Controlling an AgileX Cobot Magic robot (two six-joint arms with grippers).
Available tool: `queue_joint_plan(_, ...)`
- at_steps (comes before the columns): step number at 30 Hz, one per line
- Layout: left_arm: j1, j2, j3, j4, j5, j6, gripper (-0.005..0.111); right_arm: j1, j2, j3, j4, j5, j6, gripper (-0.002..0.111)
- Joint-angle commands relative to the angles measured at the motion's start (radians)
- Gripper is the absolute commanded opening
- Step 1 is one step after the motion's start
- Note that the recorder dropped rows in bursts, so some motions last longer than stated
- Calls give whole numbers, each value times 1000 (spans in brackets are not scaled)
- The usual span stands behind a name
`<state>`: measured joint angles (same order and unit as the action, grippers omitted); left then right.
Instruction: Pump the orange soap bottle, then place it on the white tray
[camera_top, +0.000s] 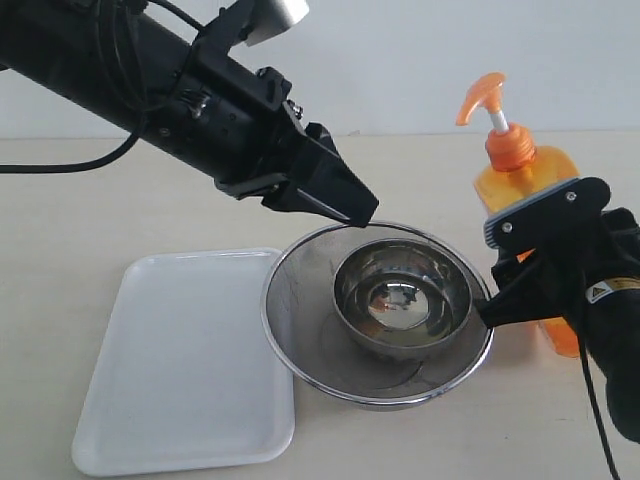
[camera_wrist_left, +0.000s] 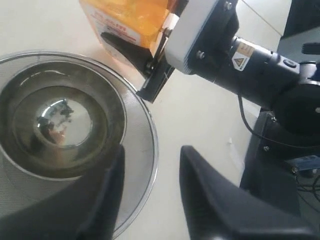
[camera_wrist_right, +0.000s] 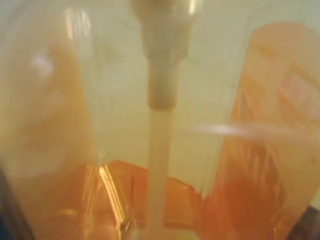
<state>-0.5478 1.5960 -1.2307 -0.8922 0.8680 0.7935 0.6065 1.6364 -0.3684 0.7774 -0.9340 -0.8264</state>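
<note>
Clenching the bottle (camera_top: 522, 172), upright on the counter (camera_top: 440, 445) beside the strainer (camera_top: 300, 345), the right tool (camera_top: 525, 258) held its body; the left tool (camera_top: 352, 207) hung released over the strainer; an off-centre push on the pump (camera_top: 482, 97) could twist the bottle loose, far from the tray (camera_top: 180, 360).

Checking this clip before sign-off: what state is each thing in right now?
orange soap bottle: upright, pump head raised, gripped.
right gripper: shut on the bottle's body.
left gripper: open, empty, over the strainer.
white tray: nothing on it.
mesh strainer: upright, holds the bowl.
steel bowl: upright, inside strainer.
</note>
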Motion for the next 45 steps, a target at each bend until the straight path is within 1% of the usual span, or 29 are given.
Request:
queue_joint_plan(1,-8,-2,2,-16,11,7,34,5,17,18,19,-152,-16,2)
queue_joint_plan(4,-8,-2,2,-16,11,7,34,20,21,39,20,-210,-14,2)
queue_joint_plan(6,-8,-2,2,-18,11,7,34,32,21,45,12,-219,-10,2)
queue_joint_plan(17,-8,-2,2,-20,11,7,34,33,21,49,-42,-169,14,2)
queue_joint_plan(19,-8,-2,2,-38,11,7,34,33,21,49,-42,-166,14,2)
queue_joint_plan(23,-8,-2,-2,-119,-4,7,34,33,21,49,-52,-160,10,2)
queue_joint_plan(29,-8,-2,-15,-126,-8,7,34,33,21,49,-57,-157,6,2)
queue_joint_plan(32,-8,-2,-15,-163,-5,9,34,33,21,49,-70,-157,9,2)
queue_joint_plan(35,-23,-2,-15,-204,-5,36,34,33,21,49,-77,-154,9,2)
queue_joint_plan(41,-76,4,-15,-210,-43,54,34,33,21,49,-77,-150,9,2)
queue_joint_plan(45,-85,48,-19,-212,-34,64,32,33,21,49,-77,-146,11,2)
